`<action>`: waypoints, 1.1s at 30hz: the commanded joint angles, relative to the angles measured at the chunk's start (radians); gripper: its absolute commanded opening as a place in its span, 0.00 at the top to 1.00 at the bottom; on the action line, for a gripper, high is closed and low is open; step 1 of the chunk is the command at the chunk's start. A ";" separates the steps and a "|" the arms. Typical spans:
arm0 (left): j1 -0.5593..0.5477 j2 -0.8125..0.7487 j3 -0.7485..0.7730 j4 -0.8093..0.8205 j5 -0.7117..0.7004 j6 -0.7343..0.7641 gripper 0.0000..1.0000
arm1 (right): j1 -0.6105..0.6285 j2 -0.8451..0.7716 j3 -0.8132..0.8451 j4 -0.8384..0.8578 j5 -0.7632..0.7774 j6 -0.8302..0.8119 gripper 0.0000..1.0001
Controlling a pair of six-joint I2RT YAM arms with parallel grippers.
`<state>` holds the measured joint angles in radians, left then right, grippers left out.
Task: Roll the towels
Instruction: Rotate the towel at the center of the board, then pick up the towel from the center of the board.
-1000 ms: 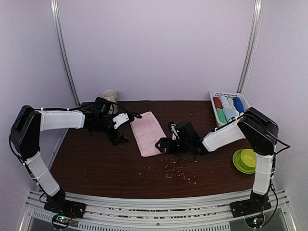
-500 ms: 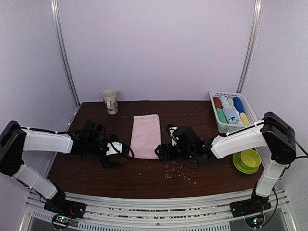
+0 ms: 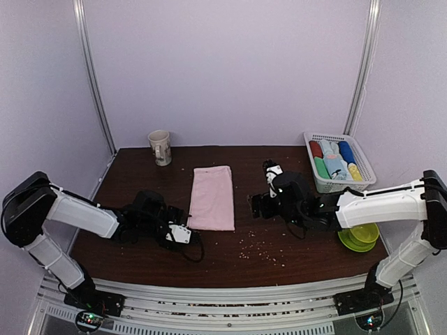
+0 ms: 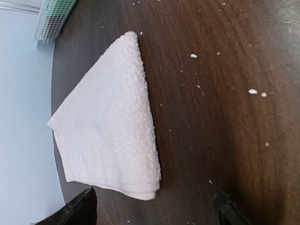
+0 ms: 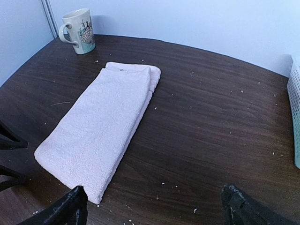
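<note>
A pale pink towel (image 3: 213,197) lies folded into a long flat strip on the dark wooden table (image 3: 230,265). My left gripper (image 3: 186,234) sits low at the towel's near left corner. In the left wrist view the towel (image 4: 108,126) ends just ahead of the left gripper (image 4: 153,214), which is open with only table between its fingers. My right gripper (image 3: 253,202) hovers to the right of the towel, apart from it. The right wrist view shows the towel (image 5: 103,131) ahead and to the left of the right gripper (image 5: 154,211), which is open and holds nothing.
A white slatted basket (image 3: 365,162) at the back right holds several rolled coloured cloths. A mug (image 3: 160,146) stands at the back left, also visible in the right wrist view as the mug (image 5: 79,30). A green bowl (image 3: 358,234) sits near the right arm. Crumbs dot the table.
The towel, tilted a second ago, now lies straight. My left gripper has come down to the towel's near left corner. My right gripper has drawn back to the right, away from the towel.
</note>
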<state>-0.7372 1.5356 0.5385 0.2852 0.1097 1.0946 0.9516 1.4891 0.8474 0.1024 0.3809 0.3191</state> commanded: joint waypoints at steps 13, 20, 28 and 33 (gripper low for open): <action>-0.056 0.240 0.098 0.106 -0.253 0.083 0.49 | 0.000 -0.163 -0.050 0.001 0.036 -0.083 0.00; -0.061 0.264 0.108 0.058 -0.234 0.079 0.87 | 0.002 -0.185 -0.082 0.052 -0.018 -0.194 0.00; -0.062 0.204 0.147 -0.158 -0.089 0.038 1.00 | 0.042 -0.117 -0.154 0.223 -0.104 -0.513 0.00; -0.061 0.161 0.198 -0.331 0.034 0.001 1.00 | 0.094 -0.046 -0.190 0.341 -0.129 -0.773 0.00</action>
<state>-0.7933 1.7248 0.7132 0.1905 -0.0025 1.1419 1.0096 1.3899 0.6849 0.3126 0.2901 -0.1917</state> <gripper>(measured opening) 0.024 0.998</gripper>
